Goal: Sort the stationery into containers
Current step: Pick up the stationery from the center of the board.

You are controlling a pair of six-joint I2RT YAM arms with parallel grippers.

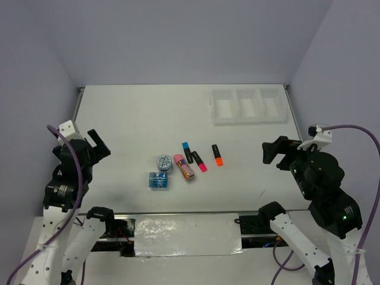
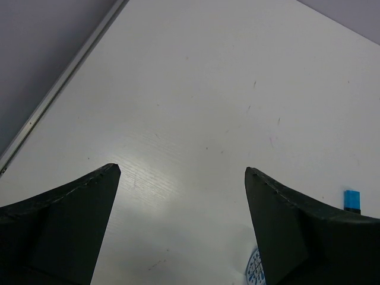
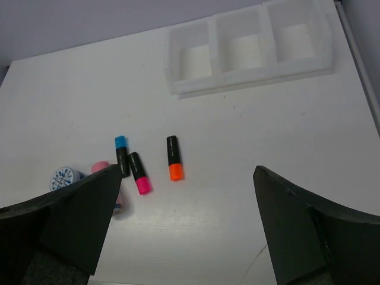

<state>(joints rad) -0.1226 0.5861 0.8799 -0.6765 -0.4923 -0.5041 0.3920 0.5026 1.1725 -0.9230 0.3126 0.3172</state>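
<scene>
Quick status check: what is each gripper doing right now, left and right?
Left gripper: open, holding nothing.
Right gripper: open, holding nothing.

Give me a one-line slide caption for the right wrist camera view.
Open right gripper frames the blue highlighter, pink highlighter and orange highlighter; empty white tray beyond.

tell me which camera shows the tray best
The right wrist view: the tray is large and all three compartments show empty. The top view shows it whole but smaller. The left wrist view misses it.
</scene>
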